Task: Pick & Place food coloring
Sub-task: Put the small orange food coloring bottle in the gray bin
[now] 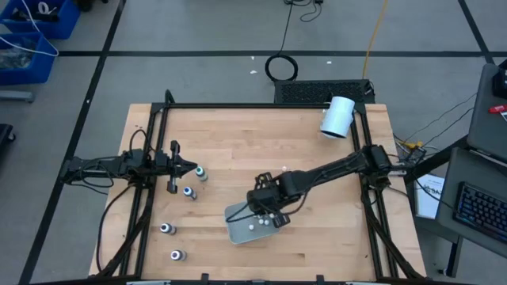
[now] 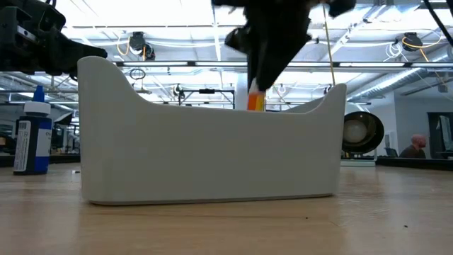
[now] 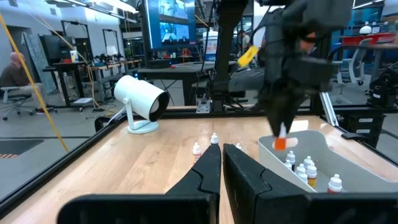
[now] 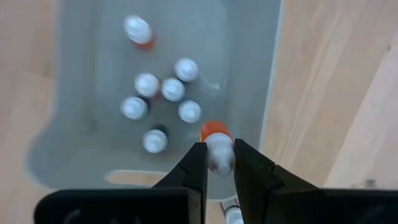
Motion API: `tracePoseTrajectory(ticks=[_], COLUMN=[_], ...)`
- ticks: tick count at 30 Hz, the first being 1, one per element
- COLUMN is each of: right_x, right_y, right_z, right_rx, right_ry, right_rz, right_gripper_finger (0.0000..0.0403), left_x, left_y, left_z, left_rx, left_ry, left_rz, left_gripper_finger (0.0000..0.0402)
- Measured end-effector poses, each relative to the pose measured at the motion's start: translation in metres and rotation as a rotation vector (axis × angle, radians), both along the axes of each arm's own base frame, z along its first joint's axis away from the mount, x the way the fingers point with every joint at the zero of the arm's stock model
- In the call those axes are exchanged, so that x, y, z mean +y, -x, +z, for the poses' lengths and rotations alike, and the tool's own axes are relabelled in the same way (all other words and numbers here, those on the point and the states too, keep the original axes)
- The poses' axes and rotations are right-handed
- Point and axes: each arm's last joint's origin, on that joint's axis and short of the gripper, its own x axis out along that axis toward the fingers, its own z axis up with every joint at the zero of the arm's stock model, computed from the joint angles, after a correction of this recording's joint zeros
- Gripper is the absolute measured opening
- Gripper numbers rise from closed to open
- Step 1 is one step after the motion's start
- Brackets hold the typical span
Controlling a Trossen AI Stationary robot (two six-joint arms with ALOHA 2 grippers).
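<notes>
Bottles (image 4: 160,99) in tray (image 4: 81,74); more (image 1: 188,192) left

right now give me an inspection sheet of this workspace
surface: wooden table, bare between items
job's things: four food coloring bottles standing near the left arm; seven in the clear tray
clutter: white cylinder at the far right corner
grippers: right gripper over the tray, fingers shut on an orange bottle; left gripper shut, empty
cables: black coil on the floor
surroundings: seated person

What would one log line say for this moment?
right gripper: shut on orange bottle | over tray | left gripper: shut, waiting
</notes>
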Motion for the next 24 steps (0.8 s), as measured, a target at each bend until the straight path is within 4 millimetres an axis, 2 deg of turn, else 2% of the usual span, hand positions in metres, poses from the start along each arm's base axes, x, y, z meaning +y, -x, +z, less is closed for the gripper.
tracePoseTrajectory(ticks=[5, 14, 24], right_x=[-0.011, -0.006, -0.005], right_y=[-0.007, -0.014, -0.011], right_z=[-0.015, -0.034, -0.047], right_rx=[0.049, 0.081, 0.094], right_ry=[0.012, -0.031, -0.031], right_rz=[-0.028, -0.007, -0.006], right_gripper_finger=[0.0040, 0.0040, 0.0040], left_x=[0.000, 0.000, 0.000], left_y=[0.000, 0.000, 0.000], left_z=[0.000, 0.000, 0.000], left_rx=[0.000, 0.000, 0.000], left_ry=[0.000, 0.000, 0.000], left_rz=[0.000, 0.000, 0.000], left_gripper_finger=[0.0026, 0.0026, 0.0026])
